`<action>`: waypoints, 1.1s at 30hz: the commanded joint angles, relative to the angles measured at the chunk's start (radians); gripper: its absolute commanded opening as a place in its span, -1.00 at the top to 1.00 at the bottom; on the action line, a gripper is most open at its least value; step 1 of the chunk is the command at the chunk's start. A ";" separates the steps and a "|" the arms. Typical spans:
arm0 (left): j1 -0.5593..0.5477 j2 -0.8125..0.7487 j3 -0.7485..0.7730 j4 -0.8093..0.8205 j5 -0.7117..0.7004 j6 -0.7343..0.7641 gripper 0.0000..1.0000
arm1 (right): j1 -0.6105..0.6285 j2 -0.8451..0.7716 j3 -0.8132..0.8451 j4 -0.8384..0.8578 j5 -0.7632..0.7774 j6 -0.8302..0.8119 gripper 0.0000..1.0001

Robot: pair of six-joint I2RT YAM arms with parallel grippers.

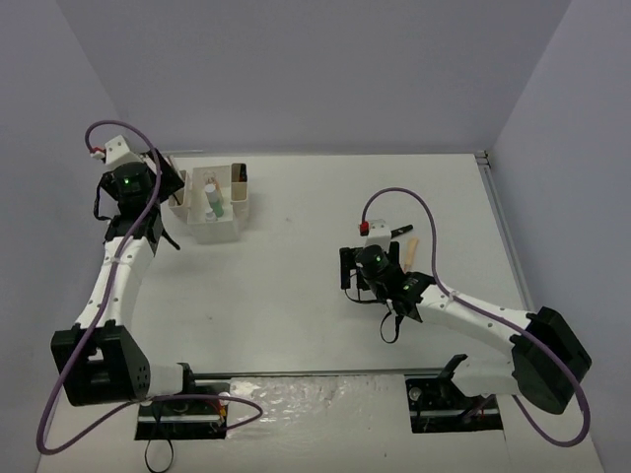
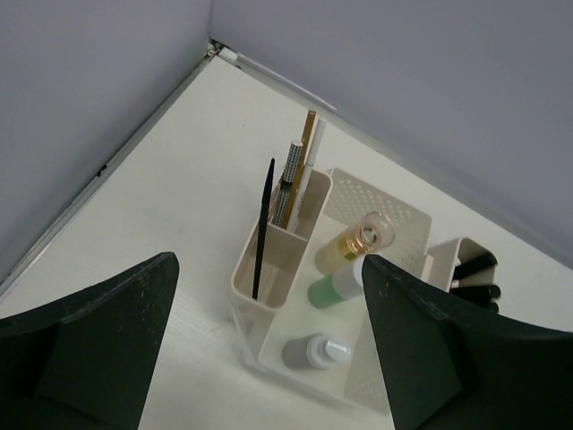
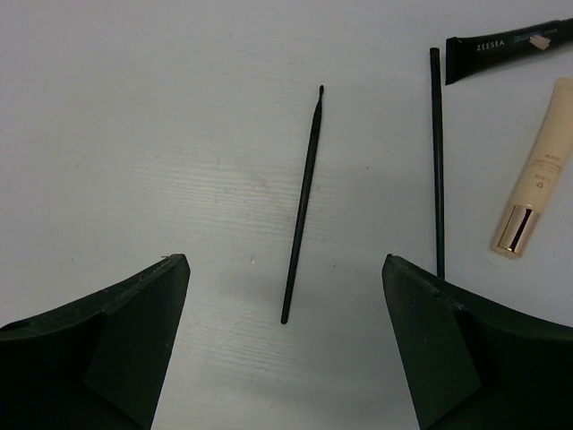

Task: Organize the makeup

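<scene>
Since the thin black brush (image 3: 303,202) lies flat on the table (image 3: 134,107), right gripper (image 3: 286,262) hangs spread astride it — seemingly set to pinch the shaft | left gripper (image 2: 269,266) spread, empty — above the box (image 2: 394,213).

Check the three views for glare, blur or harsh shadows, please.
Top external view: even, soft light, sharp, with faint shadows on the table. Left wrist view: the organizer box is sharp; the cap of the amber bottle glints slightly. Right wrist view: the thin black brush is crisp, barely shadowed; the gold cap of the beige tube catches light.
</scene>
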 commanded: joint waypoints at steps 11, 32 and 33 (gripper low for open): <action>-0.158 -0.349 -0.047 -0.547 0.490 -0.030 -0.94 | -0.065 0.321 0.149 0.005 -0.005 0.099 -0.05; -0.352 -0.439 -0.237 -0.446 0.491 -0.201 -0.94 | 0.031 0.398 0.148 0.172 -0.150 0.004 1.00; -0.361 -0.438 -0.241 -0.428 0.491 -0.222 -0.94 | 0.062 0.378 0.147 0.196 -0.141 -0.005 1.00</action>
